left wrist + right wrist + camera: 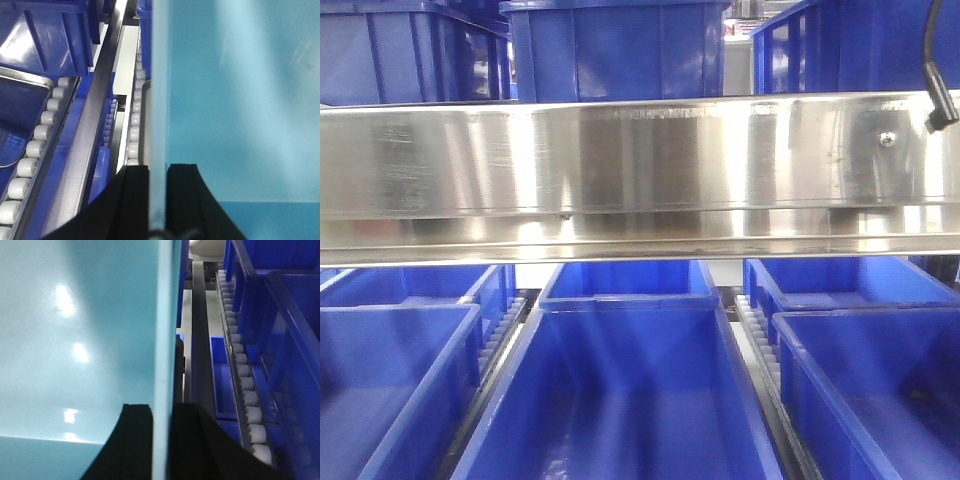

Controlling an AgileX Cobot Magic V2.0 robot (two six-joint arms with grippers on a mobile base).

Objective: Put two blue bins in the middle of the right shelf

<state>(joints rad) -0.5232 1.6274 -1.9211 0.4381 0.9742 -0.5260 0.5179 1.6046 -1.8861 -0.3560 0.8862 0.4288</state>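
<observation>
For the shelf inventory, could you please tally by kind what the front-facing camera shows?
Blue bins above the steel rail: 3
Blue bins below it: 6
Steel rail: 1
Black cable: 1
Total: 11

Upper bins [615, 50] are set behind the rail [640, 170]. Below it, lower bins [620, 390] are ranged in three lanes, divided by roller tracks [752, 325]. The held bin [240, 100] is clasped at its side walls by the left gripper [158, 200] and the right gripper [161, 440].
</observation>
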